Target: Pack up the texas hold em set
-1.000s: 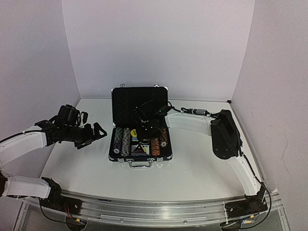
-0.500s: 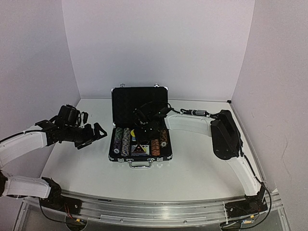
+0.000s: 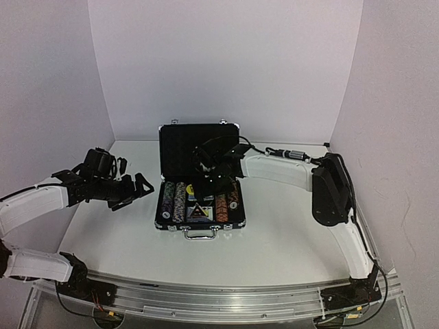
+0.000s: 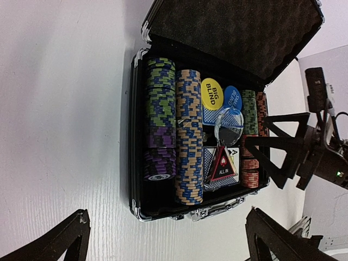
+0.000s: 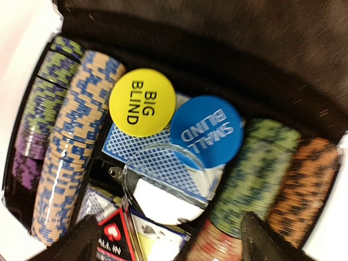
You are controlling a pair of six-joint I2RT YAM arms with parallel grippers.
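over the middle compartment of the open black silver-edged briefcase [image 3: 230,225], which sat at the centre of the white desk [image 3: 274,240] with its handle [image 3: 198,234] toward the arms, your right fingers [image 5: 261,239] stood well apart and held nothing. just below them lay the clear round disc [image 5: 168,182], on the blue card deck [image 5: 125,142], just beside the yellow "big blind" disc [image 5: 142,101] and the blue "small blind" disc [image 5: 207,130]. rows of striped multicoloured poker chips [image 5: 70,147] filled the compartments on either side, and the red-and-black triangular "all in" marker [image 4: 223,163] lay nearer the handle. your left fingers [image 4: 277,242] hovered wide and empty, left of the case and well apart from it.

the step in hand looked like the release of that clear disc. to do it well, you needed to lift straight up with the fingers spread, so that neither tip caught the disc's rim or dragged the discs beside it. you also had to mind the raised foam-lined lid [image 3: 182,147] just behind the wrist. whether the clear disc lay flat could not be told. it was worth checking that nothing stood above the rim, since the lid probably had to close next.
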